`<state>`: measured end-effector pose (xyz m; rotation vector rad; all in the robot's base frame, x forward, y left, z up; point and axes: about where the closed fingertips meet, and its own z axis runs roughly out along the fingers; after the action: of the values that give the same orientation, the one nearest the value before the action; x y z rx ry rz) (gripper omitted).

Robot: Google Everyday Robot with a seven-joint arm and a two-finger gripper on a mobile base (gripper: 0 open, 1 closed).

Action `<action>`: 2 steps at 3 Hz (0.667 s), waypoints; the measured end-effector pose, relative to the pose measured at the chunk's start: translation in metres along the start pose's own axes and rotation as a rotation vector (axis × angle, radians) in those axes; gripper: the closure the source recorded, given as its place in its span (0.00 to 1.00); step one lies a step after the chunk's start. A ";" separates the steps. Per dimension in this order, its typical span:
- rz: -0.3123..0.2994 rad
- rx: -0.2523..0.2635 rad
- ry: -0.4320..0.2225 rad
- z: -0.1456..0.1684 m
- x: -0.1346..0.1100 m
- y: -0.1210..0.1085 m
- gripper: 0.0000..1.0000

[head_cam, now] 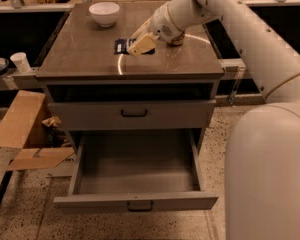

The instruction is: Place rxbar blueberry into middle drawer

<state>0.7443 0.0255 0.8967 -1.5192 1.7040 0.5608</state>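
The rxbar blueberry [122, 46], a dark navy wrapper, is held up over the cabinet top's middle, its right end between my fingers. My gripper [140, 45] reaches in from the right and is shut on the bar, holding it clear above the surface. The middle drawer [135, 202] is pulled out wide below, and its grey inside shows nothing in it. The drawer front above it [134, 113] is closed.
A white bowl [104, 13] stands at the back left of the cabinet top [80, 59]. A gold-brown can [178, 40] peeks out behind my wrist. A paper cup [21, 61] and cardboard [20, 129] are on the left. My arm's body [270, 174] fills the right.
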 end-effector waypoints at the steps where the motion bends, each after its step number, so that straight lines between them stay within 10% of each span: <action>1: -0.008 -0.088 -0.043 0.010 -0.009 0.042 1.00; 2: -0.008 -0.088 -0.042 0.010 -0.009 0.042 1.00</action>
<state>0.7062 0.0469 0.8902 -1.5642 1.6593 0.6669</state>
